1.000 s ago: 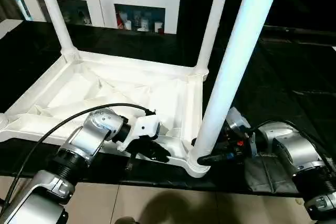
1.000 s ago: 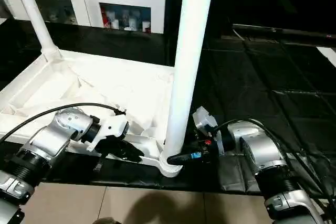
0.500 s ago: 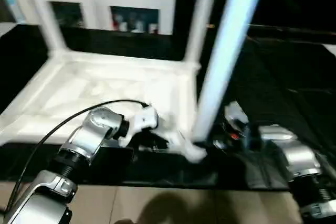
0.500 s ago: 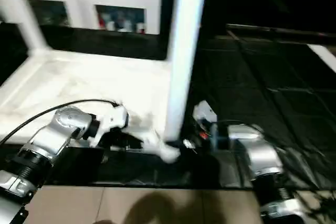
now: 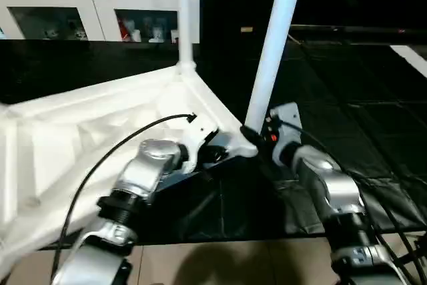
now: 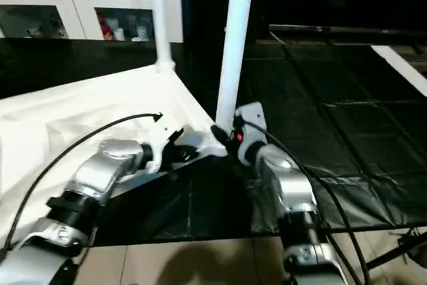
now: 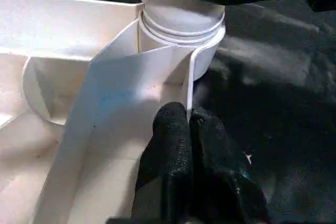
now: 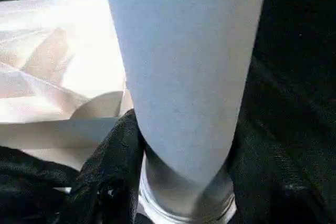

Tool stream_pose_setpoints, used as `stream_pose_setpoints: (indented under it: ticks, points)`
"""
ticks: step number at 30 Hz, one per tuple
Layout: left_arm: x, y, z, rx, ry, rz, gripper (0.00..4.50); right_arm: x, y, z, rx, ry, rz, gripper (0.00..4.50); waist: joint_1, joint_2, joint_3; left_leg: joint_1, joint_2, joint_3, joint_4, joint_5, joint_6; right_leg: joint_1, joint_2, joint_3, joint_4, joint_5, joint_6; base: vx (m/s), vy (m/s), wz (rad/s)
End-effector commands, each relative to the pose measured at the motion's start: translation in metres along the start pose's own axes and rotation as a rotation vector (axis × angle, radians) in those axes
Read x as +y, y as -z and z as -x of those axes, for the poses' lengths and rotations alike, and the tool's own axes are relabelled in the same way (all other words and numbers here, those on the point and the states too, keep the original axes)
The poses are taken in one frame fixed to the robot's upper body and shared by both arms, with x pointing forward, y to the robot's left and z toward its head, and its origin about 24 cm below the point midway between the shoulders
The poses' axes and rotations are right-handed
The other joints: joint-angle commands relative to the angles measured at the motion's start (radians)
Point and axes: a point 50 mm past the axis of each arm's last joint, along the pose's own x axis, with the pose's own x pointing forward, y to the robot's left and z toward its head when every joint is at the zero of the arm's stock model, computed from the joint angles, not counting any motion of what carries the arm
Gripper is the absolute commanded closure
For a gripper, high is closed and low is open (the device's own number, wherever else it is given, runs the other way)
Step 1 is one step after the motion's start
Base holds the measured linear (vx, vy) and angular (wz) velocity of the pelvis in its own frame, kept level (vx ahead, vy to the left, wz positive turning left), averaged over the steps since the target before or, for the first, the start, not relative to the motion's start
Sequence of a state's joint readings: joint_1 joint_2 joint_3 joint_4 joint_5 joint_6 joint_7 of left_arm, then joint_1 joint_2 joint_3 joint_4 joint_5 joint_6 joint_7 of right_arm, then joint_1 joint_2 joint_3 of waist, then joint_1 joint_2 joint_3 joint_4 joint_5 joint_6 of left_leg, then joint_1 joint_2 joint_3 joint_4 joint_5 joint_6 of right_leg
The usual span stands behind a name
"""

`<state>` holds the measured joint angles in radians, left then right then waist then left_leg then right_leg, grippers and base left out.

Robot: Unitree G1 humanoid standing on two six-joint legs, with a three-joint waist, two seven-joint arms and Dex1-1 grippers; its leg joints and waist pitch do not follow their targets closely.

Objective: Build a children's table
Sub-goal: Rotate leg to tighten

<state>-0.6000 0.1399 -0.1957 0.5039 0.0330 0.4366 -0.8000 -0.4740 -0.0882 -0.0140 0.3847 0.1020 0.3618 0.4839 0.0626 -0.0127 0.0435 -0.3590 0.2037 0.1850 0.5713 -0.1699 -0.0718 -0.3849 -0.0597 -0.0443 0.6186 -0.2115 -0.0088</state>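
The children's table top (image 5: 80, 131) lies upside down on the black mat, ribbed underside up. One white leg (image 5: 188, 18) stands in the far corner socket. A second leg (image 5: 275, 45) rises from the near right corner socket (image 7: 181, 24). My right gripper (image 5: 252, 135) is shut on the base of this second leg, with a black finger (image 8: 113, 177) on each side of it. My left gripper (image 7: 188, 121) is shut, its fingertips pressed together against the table's rim wall (image 7: 157, 72) just beside that socket.
A white glass-door cabinet (image 5: 80, 11) stands at the back left. The black mat (image 5: 347, 98) runs on to the right, with a grey wrinkled patch (image 5: 373, 191) near my right arm. The tiled floor (image 5: 220, 265) begins at the mat's near edge.
The whole view has swung. The table top now lies turned, its gripped corner pointing right and farther from me. Both grippers stay at that corner as before.
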Motion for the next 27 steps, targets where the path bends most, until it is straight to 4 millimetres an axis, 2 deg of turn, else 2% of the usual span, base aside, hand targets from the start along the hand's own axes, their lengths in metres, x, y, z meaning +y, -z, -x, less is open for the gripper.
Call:
stream_pose_setpoints:
  ticks: [1,4,7,11,15,19,20,21,22,27]
  points:
    - [-0.015,-0.035,-0.014,-0.116,0.026,-0.059,4.5,0.063,0.014,-0.018,0.065,-0.313,-0.002,1.84,0.007,-0.002,-0.057,0.003,0.02,-0.011,-0.055,-0.143,0.025,0.046,-0.069,0.043,-0.075,-0.062,-0.204,0.0,0.0,0.0]
    - [-0.015,-0.033,-0.013,-0.101,0.016,-0.066,4.5,0.062,0.013,-0.017,0.06,-0.304,-0.019,1.82,0.006,0.001,-0.055,0.005,0.022,-0.011,-0.057,-0.163,0.022,0.045,-0.07,0.042,-0.079,-0.083,-0.205,0.0,0.0,0.0]
    - [-0.014,-0.031,-0.012,-0.099,0.017,-0.068,4.5,0.057,0.013,-0.014,0.048,-0.302,0.006,1.55,0.005,0.002,-0.053,0.007,0.024,-0.012,-0.06,-0.189,0.011,0.043,-0.071,0.042,-0.083,-0.127,-0.201,0.0,0.0,0.0]
    - [-0.012,-0.029,-0.006,-0.101,0.051,-0.098,4.5,0.046,0.014,-0.004,0.033,-0.324,0.014,1.08,0.008,0.0,-0.057,0.005,0.024,-0.011,-0.057,-0.16,0.024,0.048,-0.071,0.043,-0.077,-0.063,-0.203,0.0,0.0,0.0]
    - [-0.004,-0.021,0.008,-0.082,0.133,-0.145,4.5,0.026,0.014,0.017,0.028,-0.403,0.049,0.74,0.013,-0.001,-0.058,0.003,0.024,-0.011,-0.055,-0.145,0.048,0.052,-0.072,0.042,-0.075,-0.029,-0.209,0.0,0.0,0.0]
    - [-0.001,-0.015,0.016,-0.059,0.197,-0.191,4.5,0.015,0.012,0.031,0.034,-0.471,0.072,0.38,0.016,-0.001,-0.059,0.001,0.026,-0.01,-0.052,-0.126,0.061,0.05,-0.072,0.041,-0.069,0.01,-0.226,0.0,0.0,0.0]
    - [0.0,-0.012,0.022,-0.047,0.245,-0.217,4.5,0.009,0.011,0.041,0.048,-0.528,0.081,0.28,0.021,0.001,-0.06,0.002,0.026,-0.011,-0.051,-0.127,0.063,0.051,-0.072,0.04,-0.069,0.009,-0.229,0.0,0.0,0.0]
    - [-0.001,-0.009,0.026,-0.038,0.294,-0.233,4.5,0.004,0.01,0.048,0.064,-0.572,0.084,0.16,0.023,-0.003,-0.06,0.002,0.025,-0.011,-0.05,-0.128,0.066,0.053,-0.071,0.04,-0.07,0.008,-0.226,0.0,0.0,0.0]
    - [-0.001,-0.007,0.029,-0.028,0.32,-0.248,4.5,0.002,0.01,0.052,0.072,-0.597,0.086,0.02,0.028,0.0,-0.06,0.003,0.028,-0.009,-0.05,-0.13,0.073,0.05,-0.072,0.041,-0.067,0.011,-0.231,0.0,0.0,0.0]
    - [-0.001,0.002,0.041,0.031,0.45,-0.317,4.5,-0.008,0.006,0.065,0.124,-0.71,0.126,0.02,0.039,0.002,-0.059,0.005,0.033,-0.008,-0.051,-0.141,0.064,0.046,-0.072,0.036,-0.066,-0.017,-0.238,0.0,0.0,0.0]
